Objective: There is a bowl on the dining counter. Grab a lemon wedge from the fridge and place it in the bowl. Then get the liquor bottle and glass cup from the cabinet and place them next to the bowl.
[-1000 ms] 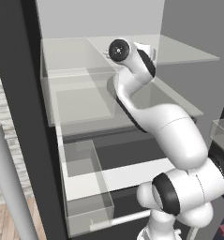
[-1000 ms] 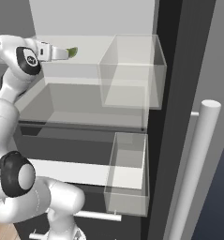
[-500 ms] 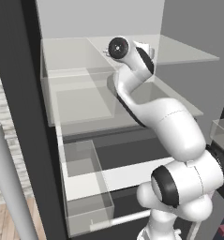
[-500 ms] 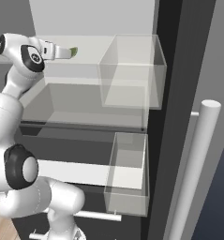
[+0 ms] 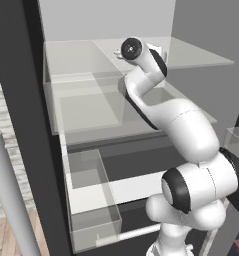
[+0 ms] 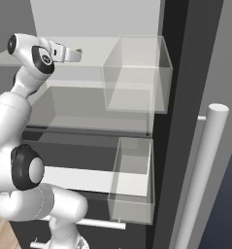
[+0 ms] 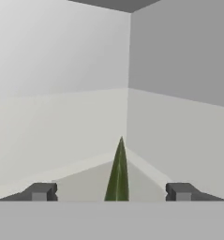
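While fingers [image 7: 38, 192] flank it, lemon wedge [image 7: 117, 176] points straight ahead.

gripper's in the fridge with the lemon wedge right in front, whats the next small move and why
Probably close the fingers on the lemon wedge. In the hand view the gripper has its jaws wide apart with the thin green wedge standing between them, touching neither fingertip. In the right base view the hand is already up at the fridge upper shelf, so closing looks like the step left before lifting.
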Controlling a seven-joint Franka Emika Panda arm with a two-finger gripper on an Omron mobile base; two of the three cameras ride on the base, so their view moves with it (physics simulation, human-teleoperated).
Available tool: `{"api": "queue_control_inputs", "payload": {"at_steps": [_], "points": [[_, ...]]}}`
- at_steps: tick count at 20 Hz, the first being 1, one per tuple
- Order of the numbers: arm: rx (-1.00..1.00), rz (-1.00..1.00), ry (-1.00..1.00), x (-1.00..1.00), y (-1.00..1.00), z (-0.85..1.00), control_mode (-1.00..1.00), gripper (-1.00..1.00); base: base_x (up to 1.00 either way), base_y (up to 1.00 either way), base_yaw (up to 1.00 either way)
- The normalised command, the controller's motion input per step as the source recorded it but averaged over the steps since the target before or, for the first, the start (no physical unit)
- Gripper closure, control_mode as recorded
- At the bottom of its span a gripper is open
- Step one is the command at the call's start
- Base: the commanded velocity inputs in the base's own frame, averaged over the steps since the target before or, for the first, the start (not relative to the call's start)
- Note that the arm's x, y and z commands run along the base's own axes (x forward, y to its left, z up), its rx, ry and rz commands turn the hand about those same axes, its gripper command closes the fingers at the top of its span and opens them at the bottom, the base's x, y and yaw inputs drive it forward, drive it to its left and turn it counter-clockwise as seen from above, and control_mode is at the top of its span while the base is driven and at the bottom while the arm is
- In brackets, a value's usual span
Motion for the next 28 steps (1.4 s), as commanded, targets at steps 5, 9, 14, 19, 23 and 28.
{"api": "queue_control_inputs", "payload": {"at_steps": [5,9,14,19,23,28], "points": [[0.0,0.0,0.0,0.05,-0.01,-0.13,-1.0,1.0,0.0,0.0,0.0],[0.0,0.0,0.01,0.04,0.0,-0.1,-1.0,1.0,0.0,0.0,0.0],[0.0,0.0,-0.01,0.0,0.0,0.0,-1.0,1.0,0.0,0.0,0.0],[0.01,0.0,-0.2,-0.3,0.0,0.26,-1.0,1.0,0.0,0.0,0.0],[0.03,-0.01,-0.24,-0.37,0.0,0.37,-1.0,1.0,0.0,0.0,0.0],[0.01,0.0,-0.12,-0.23,0.0,0.15,-1.0,1.0,0.0,0.0,0.0]]}}
